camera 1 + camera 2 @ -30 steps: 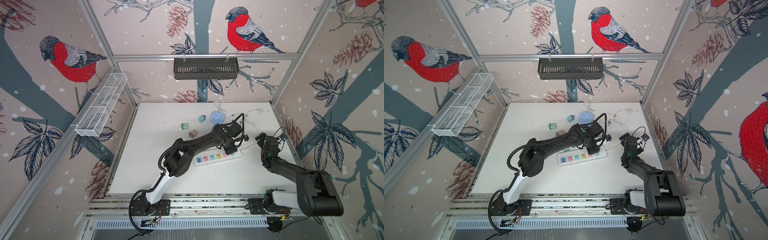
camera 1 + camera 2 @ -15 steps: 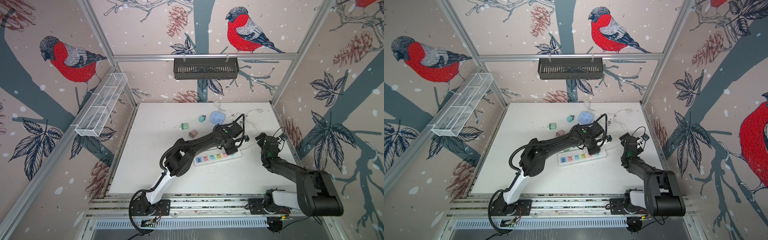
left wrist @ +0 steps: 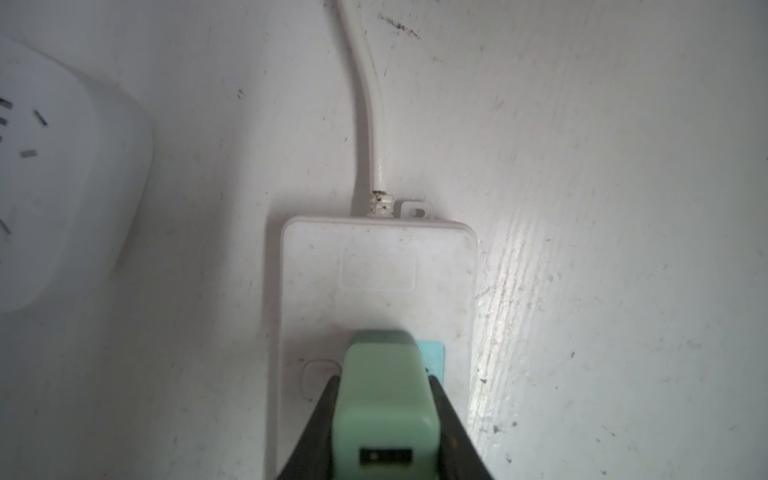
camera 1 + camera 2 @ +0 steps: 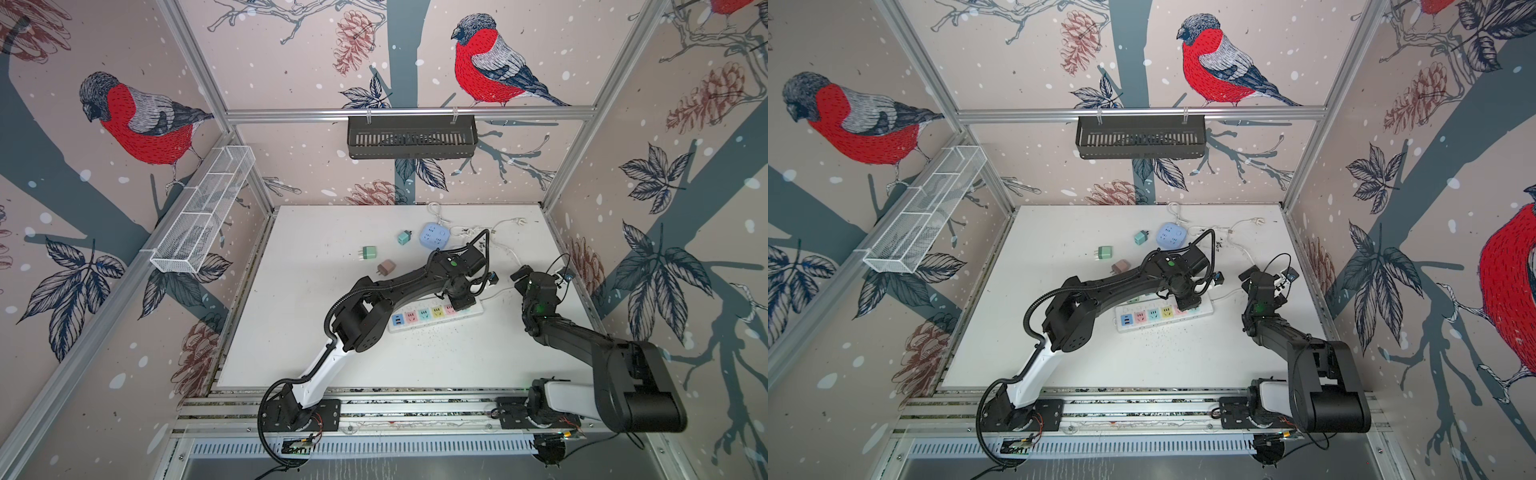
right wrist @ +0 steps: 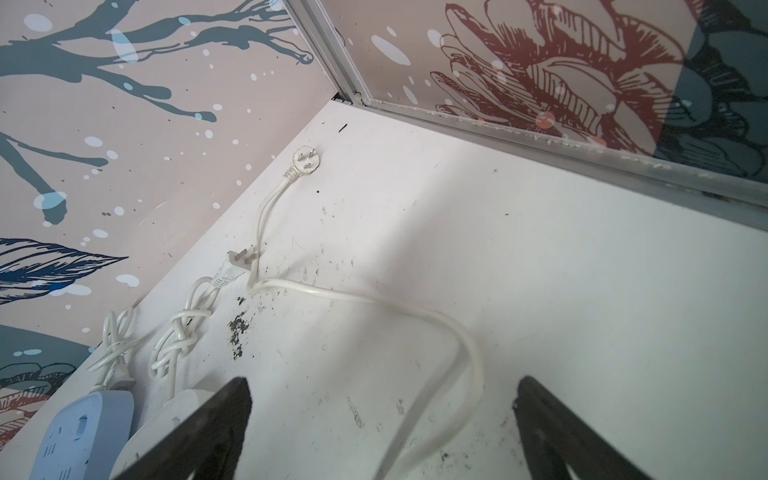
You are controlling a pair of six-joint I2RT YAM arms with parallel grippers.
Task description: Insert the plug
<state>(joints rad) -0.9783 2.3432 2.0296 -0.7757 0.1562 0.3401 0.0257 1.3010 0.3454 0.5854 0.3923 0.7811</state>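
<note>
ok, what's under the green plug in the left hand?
The white strip, its teal socket peeking out beside the plug. Prongs and slots are covered by the plug's body, so seating can't be told.

The left arm [image 4: 399,282] and right arm [image 4: 582,338] have matte black link housings; each lower link [image 4: 322,372] is white above a black base plate [image 4: 330,417]. A black corrugated conduit [image 4: 260,417] loops beside the left base. The right gripper [image 5: 383,380] carries black wedge-shaped fingers [image 5: 199,432].
</note>
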